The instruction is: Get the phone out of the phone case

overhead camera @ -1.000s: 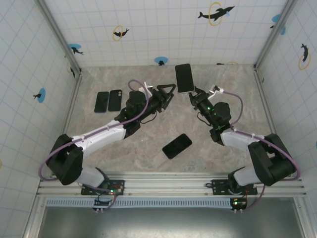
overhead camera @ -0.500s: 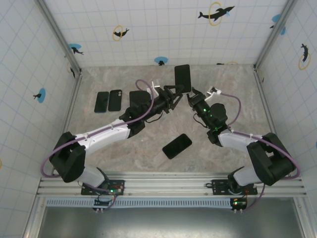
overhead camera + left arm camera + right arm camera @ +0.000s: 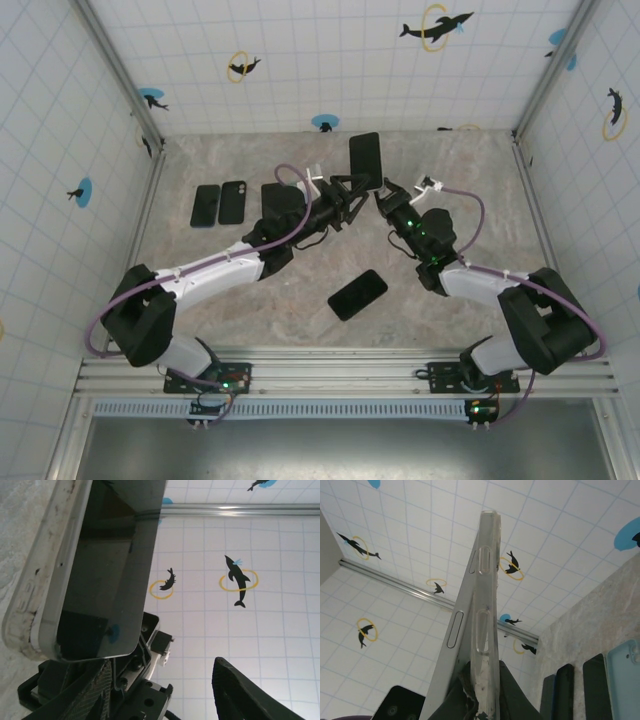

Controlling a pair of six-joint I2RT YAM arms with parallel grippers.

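Black loose phone near cased phone

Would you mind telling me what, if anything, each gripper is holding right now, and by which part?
The right gripper grips the clear case upright by its bottom end, with the phone tilted partly out of it. The left gripper is open beside it, holding nothing.

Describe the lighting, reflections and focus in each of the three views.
Top external: even, soft light on the table, no hard shadows, all sharp. Left wrist: the phone has a glossy screen with dim reflections, including a blue spot; the near finger is a dark, soft silhouette. Right wrist: the clear case stands edge-on, fairly sharp against the bright tiled wall, with no strong glare.
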